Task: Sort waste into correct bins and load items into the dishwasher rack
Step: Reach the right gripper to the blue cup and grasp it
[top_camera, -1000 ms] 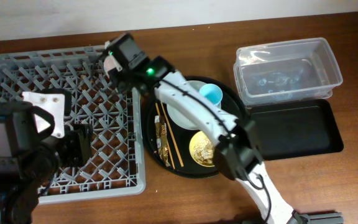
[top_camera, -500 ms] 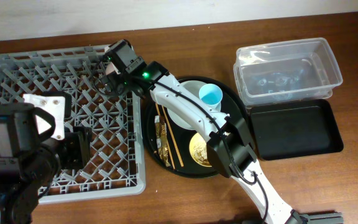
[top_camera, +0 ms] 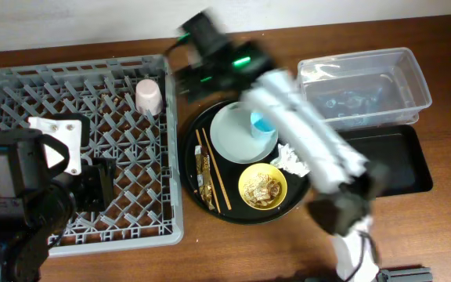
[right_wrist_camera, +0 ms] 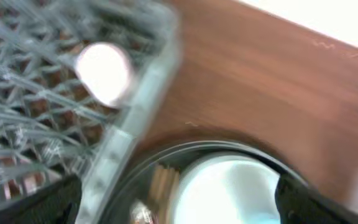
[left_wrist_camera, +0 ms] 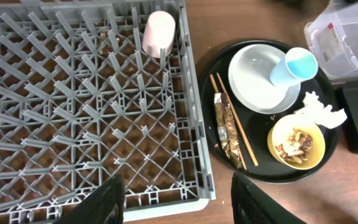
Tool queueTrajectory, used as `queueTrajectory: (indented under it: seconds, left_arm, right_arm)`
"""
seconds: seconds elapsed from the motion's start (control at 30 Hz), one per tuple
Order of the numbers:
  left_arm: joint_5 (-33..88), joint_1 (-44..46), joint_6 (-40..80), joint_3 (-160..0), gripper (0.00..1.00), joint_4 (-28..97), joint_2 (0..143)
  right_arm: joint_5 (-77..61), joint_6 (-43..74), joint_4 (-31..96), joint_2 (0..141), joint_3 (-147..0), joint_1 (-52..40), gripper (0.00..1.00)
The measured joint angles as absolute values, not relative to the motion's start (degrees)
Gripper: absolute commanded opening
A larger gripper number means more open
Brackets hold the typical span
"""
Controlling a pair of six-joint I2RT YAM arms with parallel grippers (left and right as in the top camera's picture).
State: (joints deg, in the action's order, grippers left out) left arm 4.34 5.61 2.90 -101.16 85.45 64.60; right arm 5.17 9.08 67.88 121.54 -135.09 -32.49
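The pink cup (top_camera: 149,95) stands mouth-down among the pegs at the back right of the grey dishwasher rack (top_camera: 77,133). My right gripper (top_camera: 194,77) hovers blurred between rack and round tray, open and empty; the pink cup (right_wrist_camera: 104,73) is to its left. On the pale plate (top_camera: 233,137) lies the blue cup (top_camera: 261,125). Chopsticks (top_camera: 214,172) and gold wrapper (top_camera: 204,178) lie beside it. The yellow bowl (top_camera: 262,186) holds food scraps, with the white napkin (top_camera: 292,159) next to it. My left gripper (left_wrist_camera: 182,208) hangs open over the rack.
The plate, bowl and waste all sit on a round black tray (top_camera: 233,213). A clear plastic tub (top_camera: 362,86) stands at the back right, with a shallow black rectangular tray (top_camera: 382,160) in front of it. Bare wooden table surrounds them.
My right gripper opened and let go of the pink cup, which now stands in the rack. The right arm swung fast to the right, away from the rack. The left arm stayed still.
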Motion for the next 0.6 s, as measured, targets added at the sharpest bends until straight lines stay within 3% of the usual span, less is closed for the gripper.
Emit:
queueTrajectory:
  seconds: [0.07,0.1,0.13,0.2,0.37,0.6]
  left_arm:
    - [4.5,5.6,2.9,-101.1,0.54,85.3,64.6]
    - [4.5,5.6,2.9,-101.1,0.55,85.1,64.8]
    - [4.9,5.6,2.9,-101.1,0.63,85.0,65.0]
    - [6.6,5.6,2.9,-101.1,0.99,84.9,66.1]
    - [15.4,5.6,3.3,-101.1,0.99,83.8,71.9]
    - [18.1,5.6,3.5,-101.1,0.89,84.6,79.1]
  right_arm:
    - [2.2,7.6,76.9,114.9,-136.7,-25.3,0.65]
    - [0.9,6.3,80.7,113.1,-136.9,-22.4,0.58]
    - [-1.6,4.5,86.2,112.0,-137.3,-19.2,0.56]
    - [-5.1,2.3,90.3,111.9,-136.3,-15.8,0.55]
    - [-9.6,-1.4,90.8,113.4,-125.5,-14.5,0.39]
    - [-10.7,-2.3,77.1,113.9,-109.0,-17.3,0.40]
